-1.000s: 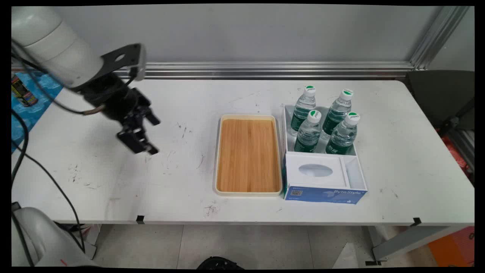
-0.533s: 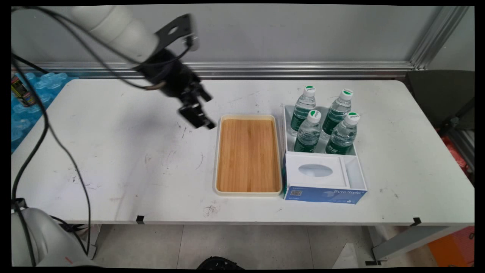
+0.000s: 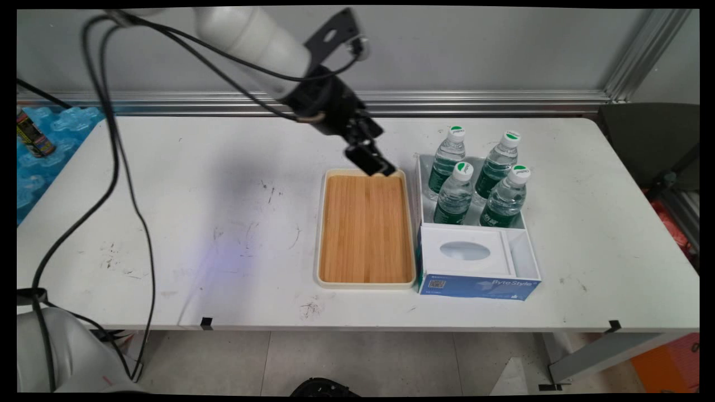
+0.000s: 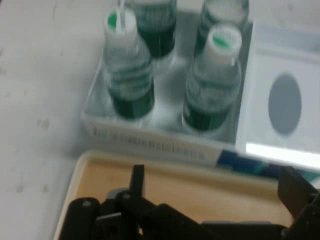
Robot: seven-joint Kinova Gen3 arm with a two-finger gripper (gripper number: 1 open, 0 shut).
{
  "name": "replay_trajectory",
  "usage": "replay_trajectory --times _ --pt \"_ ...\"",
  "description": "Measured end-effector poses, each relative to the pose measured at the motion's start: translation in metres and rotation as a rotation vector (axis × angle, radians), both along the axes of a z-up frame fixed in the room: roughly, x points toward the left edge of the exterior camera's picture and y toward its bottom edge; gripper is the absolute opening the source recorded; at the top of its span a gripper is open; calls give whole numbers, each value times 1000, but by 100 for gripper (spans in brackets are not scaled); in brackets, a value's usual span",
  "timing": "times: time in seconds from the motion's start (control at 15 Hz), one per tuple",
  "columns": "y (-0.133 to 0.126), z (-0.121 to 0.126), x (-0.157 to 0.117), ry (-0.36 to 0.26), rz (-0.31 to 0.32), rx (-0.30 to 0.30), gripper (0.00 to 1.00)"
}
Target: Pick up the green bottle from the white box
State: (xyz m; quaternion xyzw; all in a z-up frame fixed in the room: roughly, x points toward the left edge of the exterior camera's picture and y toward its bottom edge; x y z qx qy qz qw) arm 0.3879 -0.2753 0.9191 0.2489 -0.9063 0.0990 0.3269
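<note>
1. In the main view, a white surface point(image 3: 167, 223) marked with dark scuffs is seen in front of a grey wall, with an aluminium rail point(image 3: 447, 102) running along its far edge.
2. A bamboo tray point(image 3: 366, 229) with a cream rim lies near the middle of the surface. Just to its right, a white box point(image 3: 530, 254) holds four water bottles point(image 3: 453, 195) with green labels in its far section and a tissue pack point(image 3: 465, 251) in its near section.
3. At the left edge, beyond the surface, a blue patterned sheet point(image 3: 50, 139) and a small can point(image 3: 31, 134) are seen.
4. The claw point(image 3: 375, 163) is seen above the far end of the tray, tilted towards the bottles. Nothing is held in it.
5. In the hand view, the claw point(image 4: 215, 192) is shown wide open, its two fingers point(image 4: 138, 181) well apart and empty over the tray point(image 4: 200, 192). Beyond the tray rim, the box wall point(image 4: 150, 140), the four bottles point(image 4: 127, 65) and the oval opening of the tissue pack point(image 4: 285, 104) are seen.
</note>
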Motion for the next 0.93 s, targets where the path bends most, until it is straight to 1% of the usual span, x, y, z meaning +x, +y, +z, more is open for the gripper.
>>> replay_trajectory --times 0.2,0.4,0.6,0.93 --pt "-13 -15 -23 48 0 -17 100" --pt "-23 -33 -41 82 2 -28 100" --pt "-31 -50 -56 110 4 -32 100" --pt "-40 -74 -75 140 15 -33 100"
